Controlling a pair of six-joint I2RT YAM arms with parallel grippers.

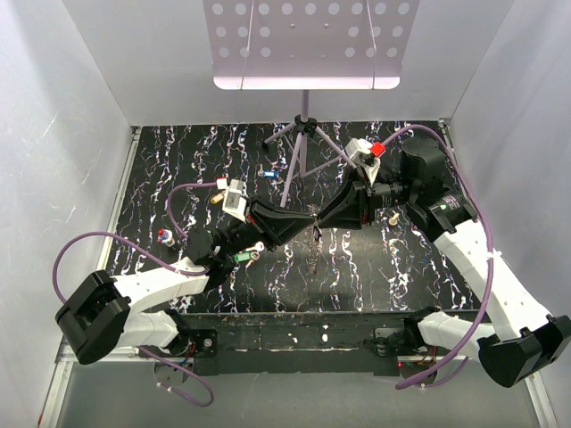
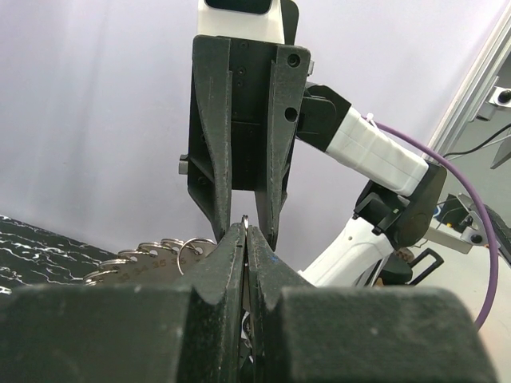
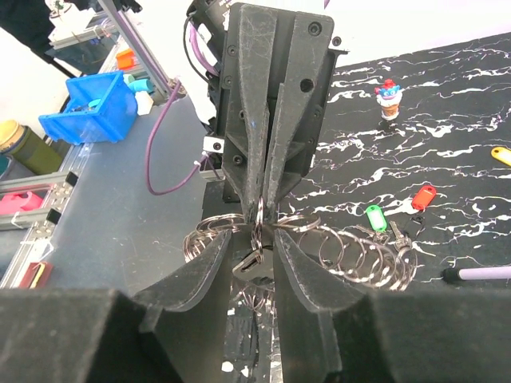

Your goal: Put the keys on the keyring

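Note:
In the top view my two grippers meet tip to tip above the middle of the mat, the left gripper (image 1: 306, 225) and the right gripper (image 1: 321, 219). The left gripper (image 2: 245, 230) is shut on a small split ring (image 3: 259, 214) of the keyring (image 3: 351, 239), a toothed numbered disc (image 2: 140, 262) hung with several small rings. Part of the keyring itself is between the fingers of my right gripper (image 3: 252, 249), whose jaws stand apart on either side of it. Loose keys lie on the mat: a green-tagged key (image 3: 375, 217), a red-tagged key (image 3: 423, 197) and a yellow-tagged key (image 3: 501, 154).
A purple tripod stand (image 1: 302, 143) with a perforated tray (image 1: 308, 40) stands at the back centre. A small red and blue figure (image 1: 163, 236) lies at the left of the mat and a blue-headed key (image 1: 271, 173) near the tripod. White walls close in three sides.

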